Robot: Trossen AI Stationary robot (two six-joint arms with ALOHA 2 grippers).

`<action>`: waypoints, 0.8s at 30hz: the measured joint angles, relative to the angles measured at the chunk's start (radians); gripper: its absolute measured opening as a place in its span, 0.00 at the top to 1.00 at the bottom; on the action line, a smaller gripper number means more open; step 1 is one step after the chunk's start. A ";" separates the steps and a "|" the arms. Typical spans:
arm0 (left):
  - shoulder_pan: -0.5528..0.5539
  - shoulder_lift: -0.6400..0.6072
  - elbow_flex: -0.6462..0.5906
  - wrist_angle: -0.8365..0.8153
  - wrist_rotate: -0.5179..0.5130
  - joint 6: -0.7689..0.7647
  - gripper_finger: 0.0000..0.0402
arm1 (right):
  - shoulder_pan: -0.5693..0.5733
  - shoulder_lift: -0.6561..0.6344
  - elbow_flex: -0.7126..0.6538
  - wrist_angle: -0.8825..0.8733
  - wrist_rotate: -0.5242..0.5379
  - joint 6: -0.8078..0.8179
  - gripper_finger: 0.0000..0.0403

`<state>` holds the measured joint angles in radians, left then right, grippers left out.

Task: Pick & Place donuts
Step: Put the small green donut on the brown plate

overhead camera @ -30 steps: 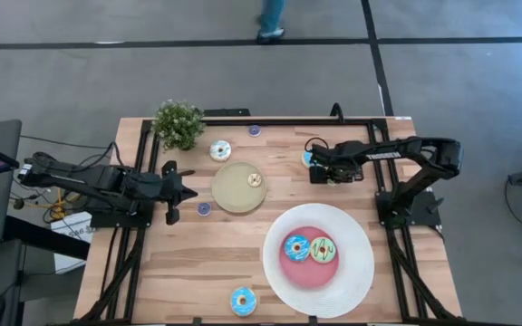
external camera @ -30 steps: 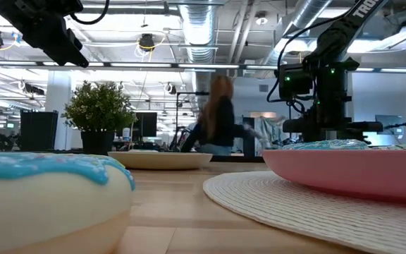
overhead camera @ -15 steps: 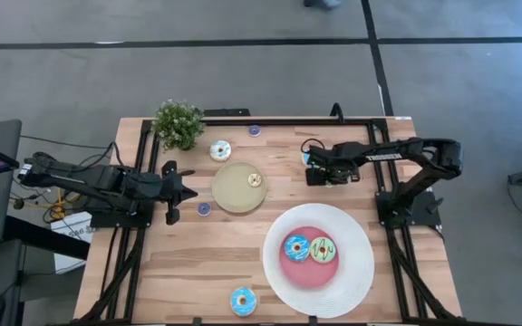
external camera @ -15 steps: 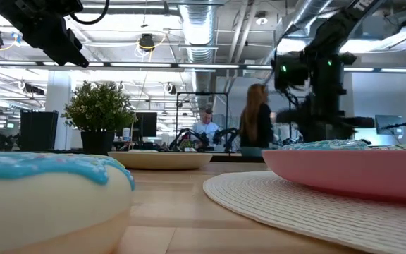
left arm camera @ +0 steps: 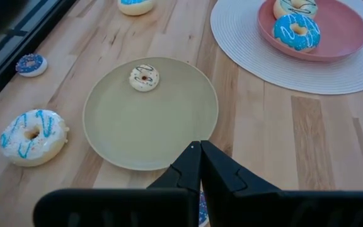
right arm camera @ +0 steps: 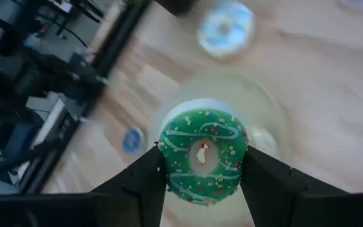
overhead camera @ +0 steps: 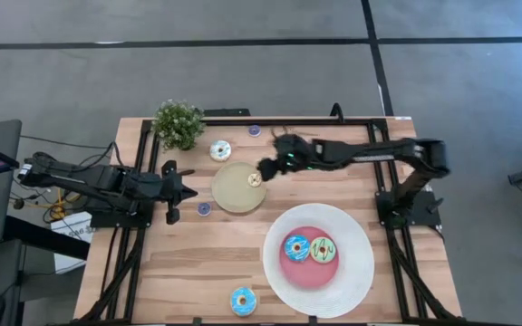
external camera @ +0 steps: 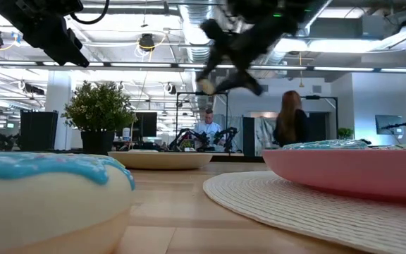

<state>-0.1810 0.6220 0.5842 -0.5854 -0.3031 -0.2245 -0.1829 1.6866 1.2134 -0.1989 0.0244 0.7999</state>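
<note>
- The right gripper [right arm camera: 201, 165] pinches a green donut [right arm camera: 202, 154] between its 2 fingers, one on each side of the ring, so the donut tilts with the gripper and cannot turn.
- In the high view the right gripper [overhead camera: 270, 167] is in the upper middle of the frame, above the right edge of the small tan plate [overhead camera: 229, 192]. I judge that the arm carries the donut toward this plate.
- A tiny cream donut [left arm camera: 144, 77] lies on the tan plate near its rim, so most of the plate is free for one more.
- The pink plate on the big white placemat [overhead camera: 356, 272] in the lower right of the high view holds 2 donuts, a blue one [overhead camera: 296, 247] and a green one [overhead camera: 323, 249], side by side.
- On the bare worktop [overhead camera: 188, 263] lie a white donut with blue stripes [overhead camera: 220, 150] near the potted plant [overhead camera: 178, 123], a blue donut [overhead camera: 243, 301] at the bottom, and 2 tiny dark ones [overhead camera: 204, 208], not yet sorted.
- The left gripper [left arm camera: 199, 165] waits at the left of the high view, its fingers pressed together and holding nothing.
</note>
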 joint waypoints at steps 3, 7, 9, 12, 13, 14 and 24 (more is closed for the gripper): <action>0.000 0.000 0.000 0.000 0.000 0.000 1.00 | -0.002 0.138 0.197 -0.137 0.000 -0.073 0.57; 0.000 0.000 0.000 0.000 0.000 -0.001 1.00 | -0.008 0.343 0.475 -0.401 -0.002 -0.158 0.57; 0.000 0.000 0.000 0.001 0.000 -0.001 1.00 | -0.010 0.437 0.608 -0.511 -0.001 -0.203 0.57; 0.000 0.000 0.000 0.000 0.000 -0.001 1.00 | -0.010 0.557 0.765 -0.622 0.000 -0.265 0.57; 0.000 0.000 0.000 0.000 0.000 -0.002 1.00 | -0.009 0.596 0.811 -0.648 0.000 -0.276 0.57; 0.000 0.000 0.000 0.000 0.000 -0.002 1.00 | -0.009 0.629 0.851 -0.672 -0.001 -0.282 0.57; 0.000 0.000 0.000 -0.001 0.001 -0.006 1.00 | -0.024 0.793 1.011 -0.803 0.001 -0.285 0.57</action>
<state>-0.1810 0.6218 0.5842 -0.5860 -0.3023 -0.2306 -0.2073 2.4799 2.2246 -1.0020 0.0256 0.5151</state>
